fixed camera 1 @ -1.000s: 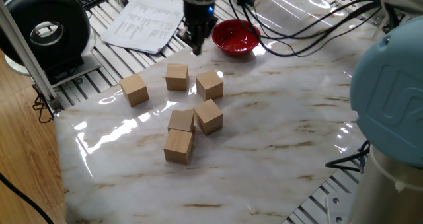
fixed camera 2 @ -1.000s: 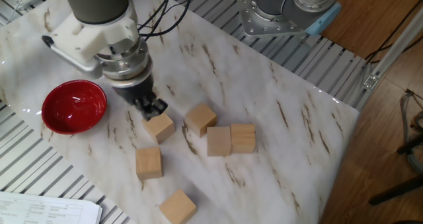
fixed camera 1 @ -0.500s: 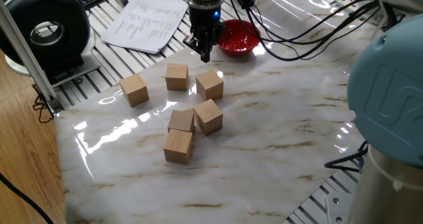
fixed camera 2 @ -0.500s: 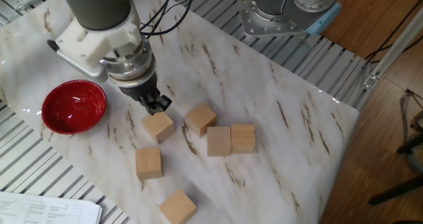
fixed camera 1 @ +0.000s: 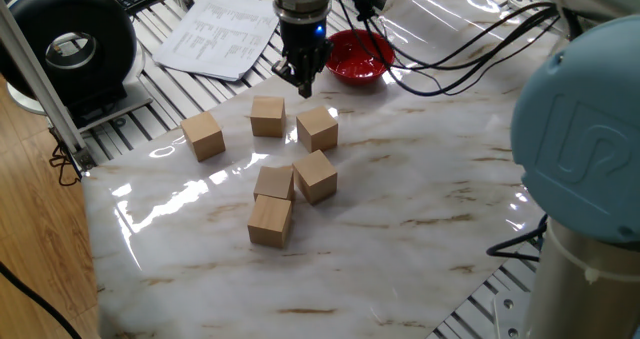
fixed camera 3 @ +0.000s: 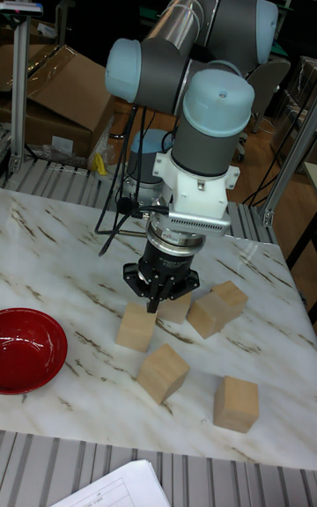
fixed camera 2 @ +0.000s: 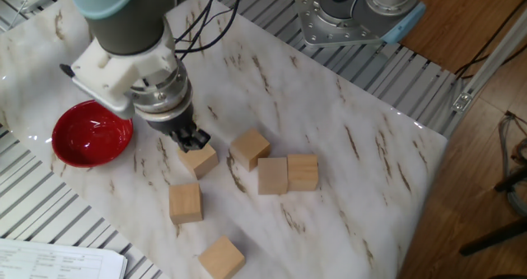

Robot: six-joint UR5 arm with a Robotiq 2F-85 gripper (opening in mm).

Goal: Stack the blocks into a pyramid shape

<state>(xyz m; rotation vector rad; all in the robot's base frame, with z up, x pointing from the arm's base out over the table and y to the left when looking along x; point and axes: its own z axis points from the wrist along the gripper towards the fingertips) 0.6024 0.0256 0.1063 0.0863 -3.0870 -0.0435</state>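
Nearest the worktop's front edge, three blocks [fixed camera 1: 270, 220] sit touching in a cluster, with three more loose behind them toward the red bowl [fixed camera 1: 357, 56] at the far edge. None is stacked. Above the rear block [fixed camera 1: 318, 128], the gripper [fixed camera 1: 304, 83] hangs empty, jaws seemingly nearly closed. Descending off-centre could knock that block away.
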